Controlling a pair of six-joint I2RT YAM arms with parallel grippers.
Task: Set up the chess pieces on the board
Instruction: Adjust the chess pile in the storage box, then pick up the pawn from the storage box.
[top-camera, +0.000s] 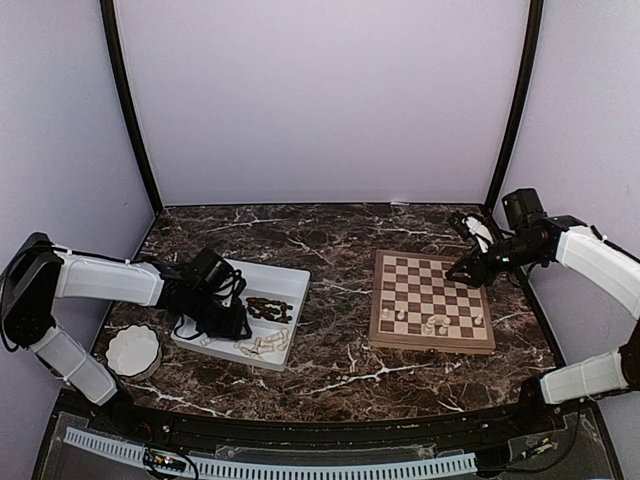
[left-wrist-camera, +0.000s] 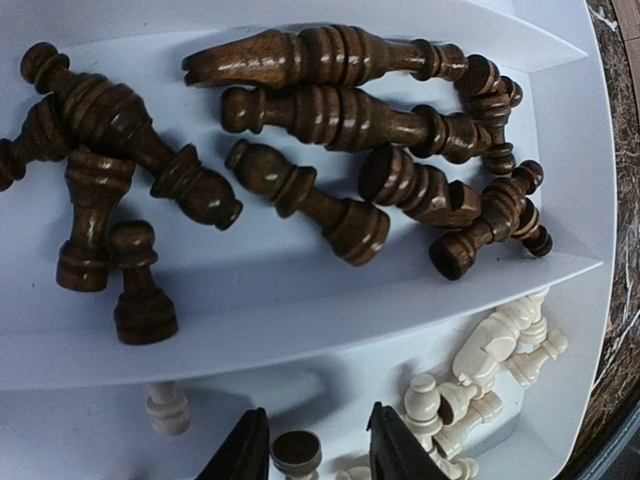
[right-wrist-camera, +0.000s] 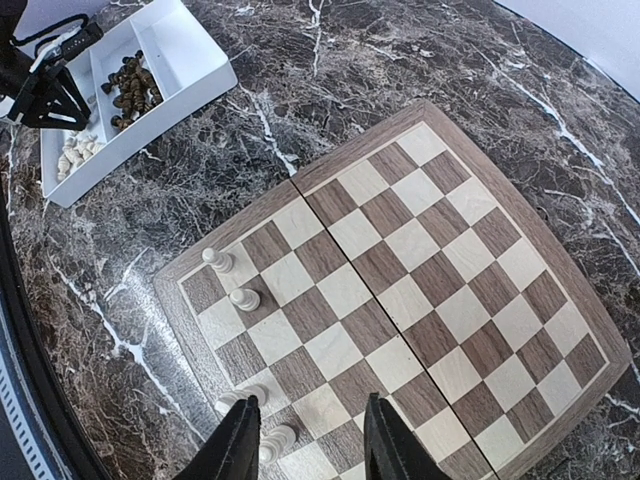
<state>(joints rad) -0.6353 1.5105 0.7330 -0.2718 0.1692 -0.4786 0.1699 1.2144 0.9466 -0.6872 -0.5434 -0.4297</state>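
A few pale chessmen (right-wrist-camera: 244, 299) stand along one edge of the board (right-wrist-camera: 430, 240). The rest lie in the white tray (top-camera: 290, 277) well to its left, dark chessmen (left-wrist-camera: 330, 110) heaped in one compartment, pale ones in the next. The left gripper (left-wrist-camera: 317, 425) hangs over the tray, jaws apart, straddling one pale piece (left-wrist-camera: 297, 452). The right gripper (right-wrist-camera: 310, 410) hovers above the board, jaws apart, nothing between them.

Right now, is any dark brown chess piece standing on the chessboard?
No, only pale pieces stand on the chessboard; the dark pieces lie in the white tray.
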